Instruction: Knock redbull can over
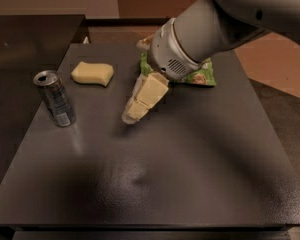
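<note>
The can [55, 99] stands upright near the left edge of the tabletop [190, 164]. The tool [132, 115] hangs mid-tabletop, well apart from it; wide or narrow, I cannot tell. The can is probably light, stiff and slippery, so a push near its top should tip it.

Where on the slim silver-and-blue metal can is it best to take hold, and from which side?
Probably best to grip the slim silver-and-blue metal can around its mid body, coming in level from the side that faces the gripper. The can stands upright, round and narrow, and the gripper hangs to its right in the picture, low over the dark tabletop.
</note>
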`<move>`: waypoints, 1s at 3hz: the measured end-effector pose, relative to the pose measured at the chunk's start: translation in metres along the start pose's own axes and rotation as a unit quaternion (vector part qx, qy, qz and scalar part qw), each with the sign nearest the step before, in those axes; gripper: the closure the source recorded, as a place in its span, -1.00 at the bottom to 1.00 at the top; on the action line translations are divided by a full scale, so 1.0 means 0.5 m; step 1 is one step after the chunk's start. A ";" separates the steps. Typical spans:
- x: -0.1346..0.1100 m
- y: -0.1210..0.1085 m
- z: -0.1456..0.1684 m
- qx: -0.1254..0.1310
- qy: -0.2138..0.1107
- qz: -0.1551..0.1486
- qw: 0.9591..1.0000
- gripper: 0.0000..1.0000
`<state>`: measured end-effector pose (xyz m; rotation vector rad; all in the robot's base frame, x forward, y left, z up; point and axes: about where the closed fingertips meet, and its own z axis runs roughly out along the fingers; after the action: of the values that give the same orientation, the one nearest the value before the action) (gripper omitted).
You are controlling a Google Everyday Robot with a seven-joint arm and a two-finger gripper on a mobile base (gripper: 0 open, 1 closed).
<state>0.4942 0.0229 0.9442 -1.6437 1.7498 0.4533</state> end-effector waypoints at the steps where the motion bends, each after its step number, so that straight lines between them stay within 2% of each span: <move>1: -0.054 0.005 0.074 -0.018 -0.035 -0.009 0.999 -1.00; 3: -0.141 0.020 0.191 -0.051 -0.093 -0.026 0.994 -1.00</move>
<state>0.5052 0.1399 0.9228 -1.6574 1.5658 0.6594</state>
